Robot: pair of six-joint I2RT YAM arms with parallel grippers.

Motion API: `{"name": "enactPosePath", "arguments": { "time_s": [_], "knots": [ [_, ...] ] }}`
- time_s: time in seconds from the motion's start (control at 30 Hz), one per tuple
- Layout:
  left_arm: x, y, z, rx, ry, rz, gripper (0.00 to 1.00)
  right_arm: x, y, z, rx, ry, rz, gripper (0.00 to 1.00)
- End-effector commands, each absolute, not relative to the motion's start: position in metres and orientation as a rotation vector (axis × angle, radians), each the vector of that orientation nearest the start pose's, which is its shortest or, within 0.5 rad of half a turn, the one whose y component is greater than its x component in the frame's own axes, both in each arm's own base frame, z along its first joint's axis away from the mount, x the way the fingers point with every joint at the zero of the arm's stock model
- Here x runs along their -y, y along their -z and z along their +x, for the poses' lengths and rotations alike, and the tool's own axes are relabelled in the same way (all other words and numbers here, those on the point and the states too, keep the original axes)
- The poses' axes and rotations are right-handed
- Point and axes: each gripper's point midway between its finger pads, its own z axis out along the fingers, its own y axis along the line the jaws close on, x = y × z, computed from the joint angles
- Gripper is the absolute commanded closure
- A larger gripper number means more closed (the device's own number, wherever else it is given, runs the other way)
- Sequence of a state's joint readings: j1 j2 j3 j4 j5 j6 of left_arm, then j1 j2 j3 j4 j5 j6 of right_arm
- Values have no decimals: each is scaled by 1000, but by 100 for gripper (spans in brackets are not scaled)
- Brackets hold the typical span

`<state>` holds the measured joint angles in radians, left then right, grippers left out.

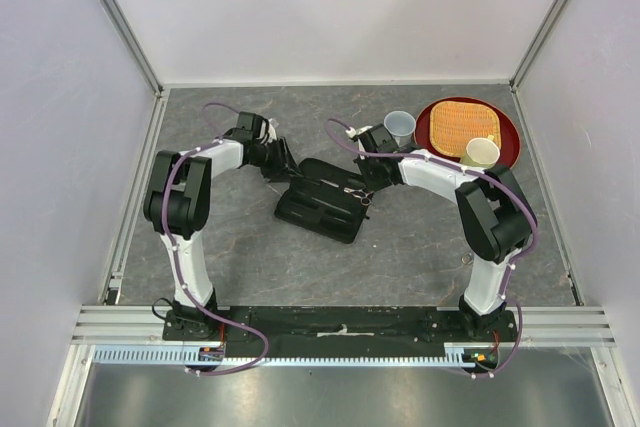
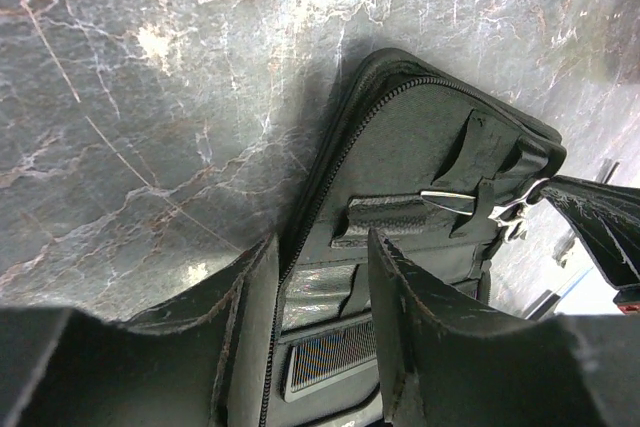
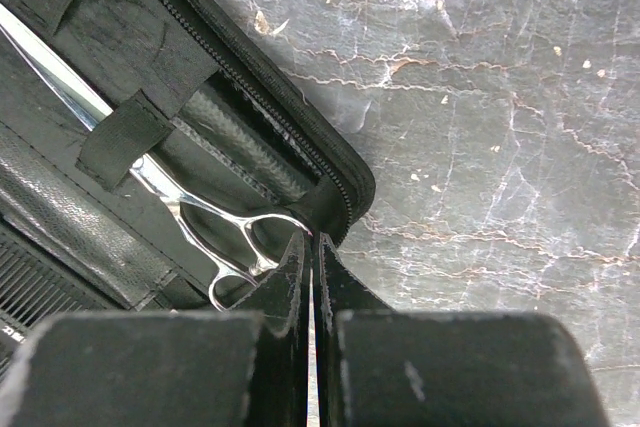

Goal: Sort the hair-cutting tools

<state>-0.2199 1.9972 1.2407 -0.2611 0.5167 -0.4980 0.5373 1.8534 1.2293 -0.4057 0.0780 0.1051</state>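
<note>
My right gripper [image 3: 309, 240] is pressed together beside the scissors [image 3: 186, 209], left gripper [image 2: 320, 243] spread; I'd take that thin, slippery steel by its loops.

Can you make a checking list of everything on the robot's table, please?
Surface: grey marbled table.
Job's things: scissors strapped in the open black case; comb inside too.
Clutter: clear cup, cream cup, woven mat on red tray.
End effectors: left end effector open astride the case edge; right end effector shut beside the scissors handles.
Cables: purple cables along both arms.
Surroundings: white walls, metal frame.
</note>
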Motion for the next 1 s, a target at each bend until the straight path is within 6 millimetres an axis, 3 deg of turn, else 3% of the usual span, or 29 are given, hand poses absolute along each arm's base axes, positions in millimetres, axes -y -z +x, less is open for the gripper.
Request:
{"name": "enactPosePath", "arguments": {
  "time_s": [0.0,0.37,0.73,0.97],
  "knots": [
    [186,3,393,-2772,751,-161,52,-204,-51,385,-2468,-46,-570,100],
    [178,17,388,-2861,604,-197,61,-198,-47,376,-2445,-29,-690,100],
    [181,28,381,-2931,506,-183,77,-215,-57,355,-2355,-221,-814,100],
    [182,28,379,-2938,487,-174,78,-220,-58,359,-2364,-256,-726,100]
  ]
}}
